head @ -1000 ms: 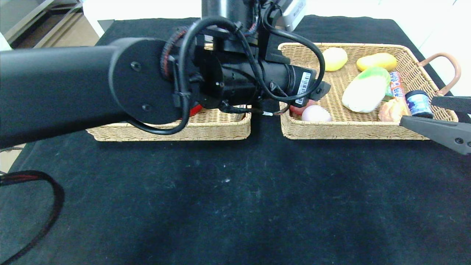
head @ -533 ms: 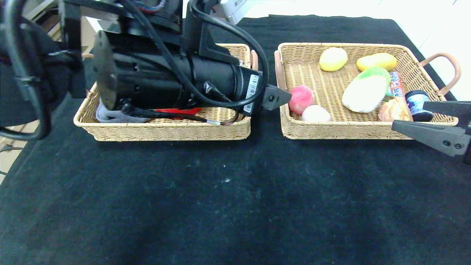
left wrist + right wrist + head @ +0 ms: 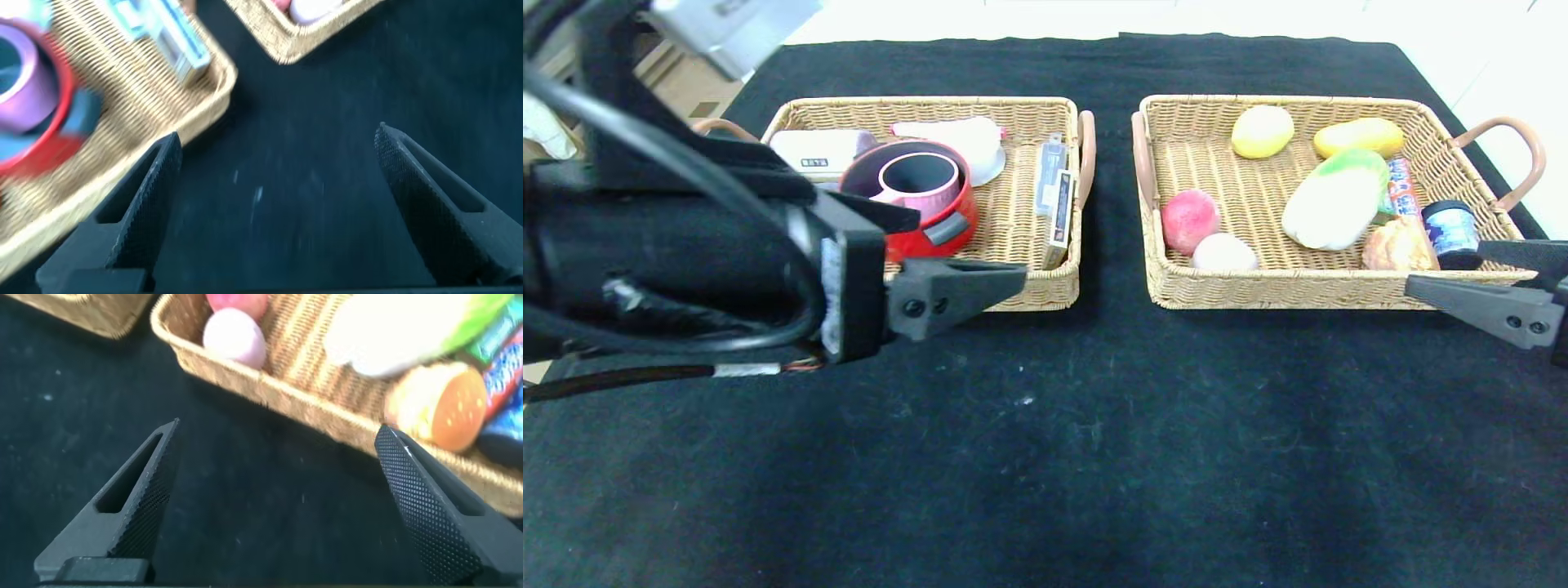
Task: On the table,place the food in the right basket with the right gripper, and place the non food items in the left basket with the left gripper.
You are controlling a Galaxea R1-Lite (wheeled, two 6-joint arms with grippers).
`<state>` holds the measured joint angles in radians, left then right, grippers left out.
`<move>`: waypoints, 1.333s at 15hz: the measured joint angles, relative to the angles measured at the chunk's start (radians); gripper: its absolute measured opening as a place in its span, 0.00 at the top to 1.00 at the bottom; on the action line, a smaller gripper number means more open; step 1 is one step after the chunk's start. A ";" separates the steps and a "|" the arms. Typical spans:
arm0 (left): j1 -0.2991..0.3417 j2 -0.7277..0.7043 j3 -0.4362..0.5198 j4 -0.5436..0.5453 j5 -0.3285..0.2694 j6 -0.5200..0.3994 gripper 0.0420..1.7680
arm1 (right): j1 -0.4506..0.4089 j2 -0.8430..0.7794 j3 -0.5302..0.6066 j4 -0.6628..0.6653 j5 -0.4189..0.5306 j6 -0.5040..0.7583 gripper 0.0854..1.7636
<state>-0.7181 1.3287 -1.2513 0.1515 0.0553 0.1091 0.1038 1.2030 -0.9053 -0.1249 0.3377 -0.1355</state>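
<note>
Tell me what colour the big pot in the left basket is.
Red, with a dark grey inside; the red pot shows best in the head view.

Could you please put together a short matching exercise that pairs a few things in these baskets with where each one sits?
Things:
1. pink saucepan
2. napa cabbage
3. burger bun
4. card box

Places:
A. by the front rim of the right basket
B. inside the red pot
C. along the right wall of the left basket
D. middle of the right basket, lying slantwise

Pairs: 1-B, 2-D, 3-A, 4-C
</note>
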 joint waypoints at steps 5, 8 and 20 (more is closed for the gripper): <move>0.030 -0.271 0.254 0.039 0.031 0.010 0.04 | -0.012 -0.125 0.108 0.005 0.034 0.034 0.03; 0.095 -0.436 0.354 0.123 0.033 0.018 0.03 | -0.012 -0.250 0.201 0.011 0.072 0.066 0.03; 0.591 -0.894 0.531 0.191 -0.056 0.140 0.03 | -0.035 -0.721 0.353 0.337 0.168 0.116 0.03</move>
<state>-0.1270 0.4347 -0.7202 0.3423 -0.0004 0.2496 0.0691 0.4815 -0.5521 0.2121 0.5055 -0.0196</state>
